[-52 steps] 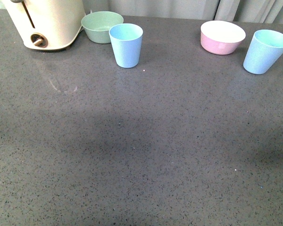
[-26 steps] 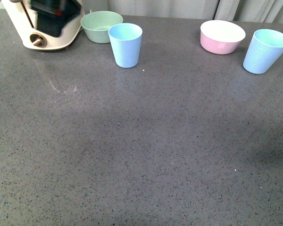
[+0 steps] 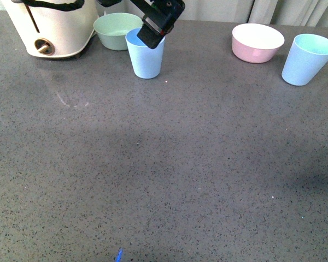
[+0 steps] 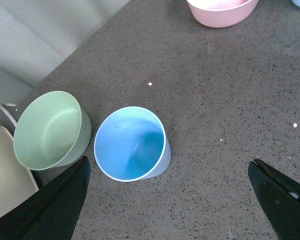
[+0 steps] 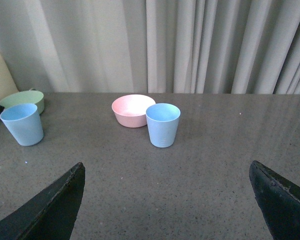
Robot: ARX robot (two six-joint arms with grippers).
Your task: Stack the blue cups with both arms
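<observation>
On the grey speckled stone bench (image 3: pixel 169 164) stand two pale blue, tapered plastic cups without handles. Both are upright and well apart from each other. The first blue cup (image 3: pixel 145 57) is at the far left part of the bench, just beside a pale green round bowl (image 3: pixel 117 31). In the left wrist view these two look very close, but I cannot tell if they really touch. A cream-coloured kitchen appliance (image 3: pixel 52 27) stands to the left of the green bowl. The second blue cup (image 3: pixel 307 60) is at the far right, near a pink round bowl (image 3: pixel 257 43) with a white inside, and apart from it.

The left gripper (image 4: pixel 168 161) hangs over the first blue cup. In the front view its black body covers a part of the cup's rim, and its wrist camera looks down into the cup's blue inside. Its black fingers (image 4: pixel 60 205) are spread wide, one on each side of the cup, and they hold nothing.

The right gripper (image 5: pixel 166 165) is not seen in the front view. Its wrist camera looks low across the bench toward the second blue cup and the pink bowl, with a grey curtain (image 5: pixel 190 45) behind them. Its fingers (image 5: pixel 55 205) are also spread wide and hold nothing. The cups are not yet stacked.
</observation>
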